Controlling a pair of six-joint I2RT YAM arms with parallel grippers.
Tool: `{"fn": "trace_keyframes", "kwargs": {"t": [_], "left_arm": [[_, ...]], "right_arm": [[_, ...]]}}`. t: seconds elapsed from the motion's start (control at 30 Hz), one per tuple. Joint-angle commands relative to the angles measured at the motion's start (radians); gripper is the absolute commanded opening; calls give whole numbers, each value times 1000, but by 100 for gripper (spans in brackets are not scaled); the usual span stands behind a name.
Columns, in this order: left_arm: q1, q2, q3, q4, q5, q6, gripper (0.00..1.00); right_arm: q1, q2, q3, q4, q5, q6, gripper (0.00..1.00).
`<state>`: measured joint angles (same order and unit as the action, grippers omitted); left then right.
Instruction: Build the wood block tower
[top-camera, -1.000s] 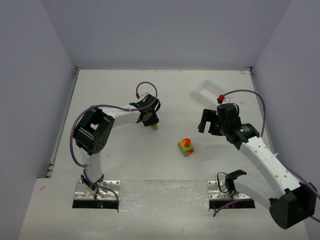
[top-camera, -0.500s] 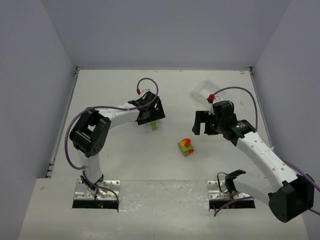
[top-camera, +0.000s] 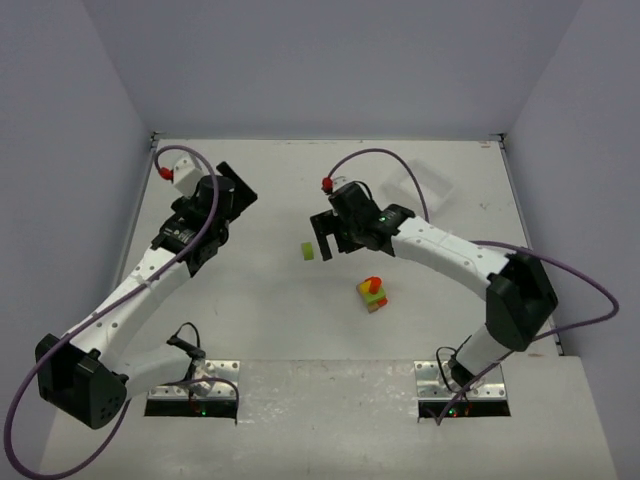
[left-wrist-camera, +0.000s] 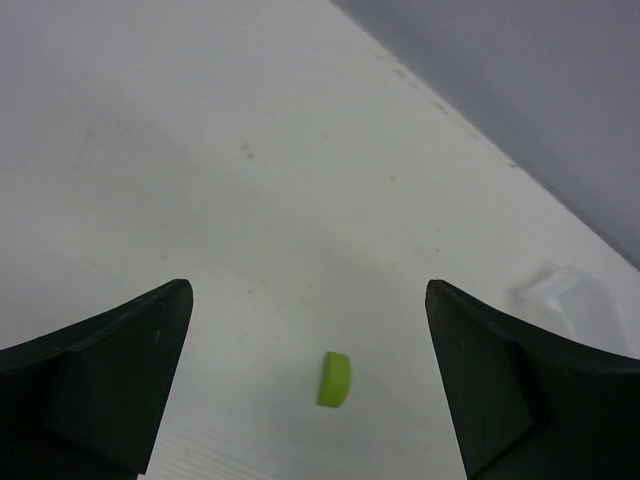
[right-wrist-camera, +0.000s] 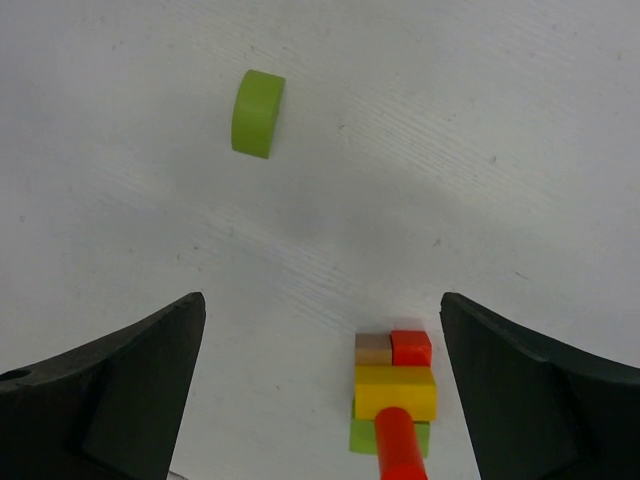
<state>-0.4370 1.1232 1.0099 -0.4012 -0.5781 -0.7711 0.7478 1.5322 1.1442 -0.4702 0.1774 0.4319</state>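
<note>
Top view: L gripper (top-camera: 238, 188) is up at the far left of the table (top-camera: 260, 330), jaws spread wide, nothing in them. L wrist cam agrees: both fingers (left-wrist-camera: 100, 380) well apart, table and a green block in view between them.

R gripper (top-camera: 326, 238) is near mid-table, also released and empty; its wrist cam looks down past both fingers (right-wrist-camera: 110, 380) at the table.

Tower (top-camera: 372, 294) stands right of centre, nearer me than either gripper. R wrist cam: green base, yellow block on it, red-orange peg upright on top. Small tan and red pieces sit tight against one side; can't tell what they rest on.

One loose green block (top-camera: 308, 251) sits alone on the table, left of and a bit farther than the tower, apart from it. It is on its edge, rounded side up. R gripper is just beside it, to its right; L gripper well apart.

Around: white tray (top-camera: 428, 180) at far right. R forearm (top-camera: 450, 250) runs between tray and tower. Purple cable (top-camera: 375, 155) arcs over the R wrist.
</note>
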Motion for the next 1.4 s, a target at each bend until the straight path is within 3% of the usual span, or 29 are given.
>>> {"fn": "trace_keyframes", "kwargs": {"t": [0.0, 0.3, 0.4, 0.47, 0.77, 1.0, 1.2, 1.37], "left_arm": [[75, -20, -144, -51, -37, -68, 100], [81, -14, -142, -56, -39, -87, 100], [81, -11, -142, -58, -47, -91, 100], [81, -13, -143, -59, -54, -91, 100], [81, -14, -146, -48, -48, -93, 100], [81, -14, -150, -41, -25, -91, 100], [81, -19, -153, -39, -6, -88, 100], [81, -29, -170, -22, -6, -75, 100]], "right_arm": [[58, 217, 177, 56, 105, 46, 99], [85, 571, 472, -36, 178, 106, 97], [85, 621, 503, -34, 169, 118, 88], [87, 638, 506, -31, 169, 128, 74], [86, 673, 498, -17, 139, 141, 47], [87, 686, 494, -13, 128, 159, 38], [90, 642, 453, 36, 149, 152, 19], [93, 527, 416, 56, 160, 51, 15]]}}
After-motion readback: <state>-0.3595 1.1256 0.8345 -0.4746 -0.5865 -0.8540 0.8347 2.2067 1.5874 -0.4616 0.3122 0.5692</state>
